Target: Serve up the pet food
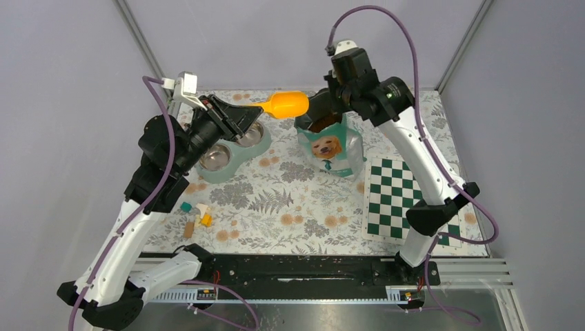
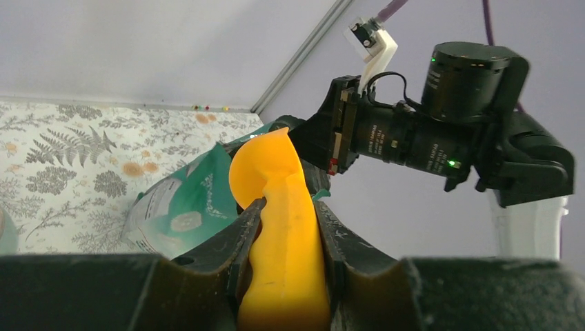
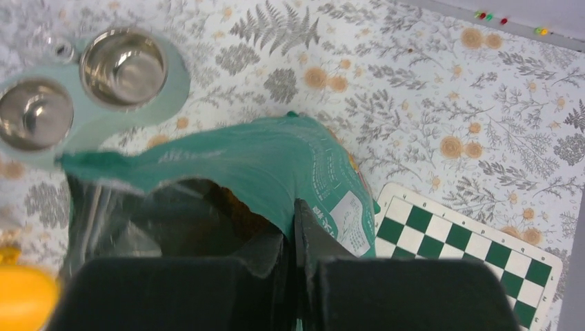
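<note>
Both jaws clenched.
Left jaws clamp the orange scoop [image 1: 286,104]; right jaws pinch the green bag [image 1: 332,149] by its rim, pet food [image 1: 322,125] inside.

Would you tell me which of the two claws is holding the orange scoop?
The left claw: it clamps the orange scoop by its handle, while the right claw is shut on the rim of the green food bag.

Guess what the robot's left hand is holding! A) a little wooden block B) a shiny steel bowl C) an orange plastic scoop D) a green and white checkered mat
C: the left hand is shut on the handle of the orange plastic scoop, lifted up near the green pet food bag.
</note>
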You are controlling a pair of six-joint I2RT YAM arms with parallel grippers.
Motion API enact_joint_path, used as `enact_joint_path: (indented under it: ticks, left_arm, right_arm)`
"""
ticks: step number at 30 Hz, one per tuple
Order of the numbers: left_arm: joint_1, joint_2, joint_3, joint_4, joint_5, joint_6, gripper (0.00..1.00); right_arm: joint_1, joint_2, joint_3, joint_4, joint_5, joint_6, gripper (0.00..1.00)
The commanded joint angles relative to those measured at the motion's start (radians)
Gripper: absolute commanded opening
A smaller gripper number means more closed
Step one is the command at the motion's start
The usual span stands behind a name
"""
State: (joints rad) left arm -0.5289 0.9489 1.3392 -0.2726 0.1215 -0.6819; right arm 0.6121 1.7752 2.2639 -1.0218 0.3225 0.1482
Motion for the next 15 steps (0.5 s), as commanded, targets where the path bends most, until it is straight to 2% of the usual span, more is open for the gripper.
enact_joint_path:
  ticks: [1,10,15]
  left_arm:
    - [0.004,-0.051,-0.044,0.077,0.038,0.002,0.0]
    - [0.005,-0.108,-0.135,-0.005,-0.008,-0.012,0.0]
    - [0.004,-0.095,-0.137,-0.083,-0.072,-0.028,0.0]
  right_arm:
    - [0.098,-0.111,-0.034,0.107,0.093,0.002,0.0]
    - [0.208,-0.129,-0.143,0.091,0.116,0.048,0.0]
    - [0.267,-0.129,-0.181,0.091,0.149,0.056,0.0]
